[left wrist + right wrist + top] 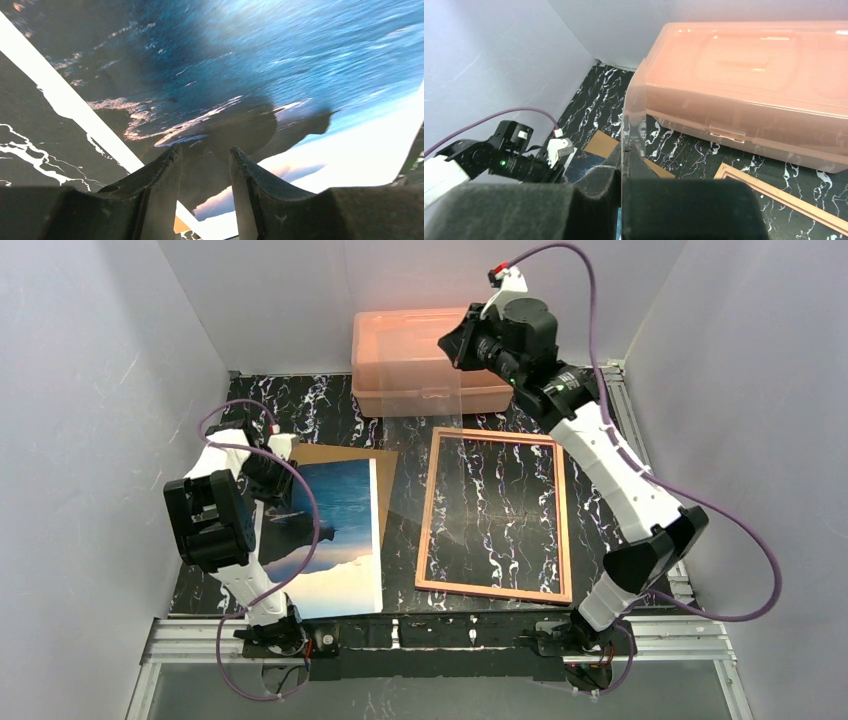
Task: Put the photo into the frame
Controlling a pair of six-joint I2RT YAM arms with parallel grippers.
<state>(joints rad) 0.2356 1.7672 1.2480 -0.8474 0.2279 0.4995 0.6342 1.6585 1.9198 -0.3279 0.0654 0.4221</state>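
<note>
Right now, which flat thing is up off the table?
The clear pane, pinched in the right gripper before the pink box. The photo, brown board and frame all lie flat on the table.

I saw my left gripper, jaws apart, hanging just over the photo, which lay on the black marbled table.

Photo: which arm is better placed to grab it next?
Left. The left gripper hovers directly over the photo, jaws apart. The right gripper is raised by the salmon-pink lidded box, shut on what looks like a clear pane, so it is occupied and farther away.
</note>
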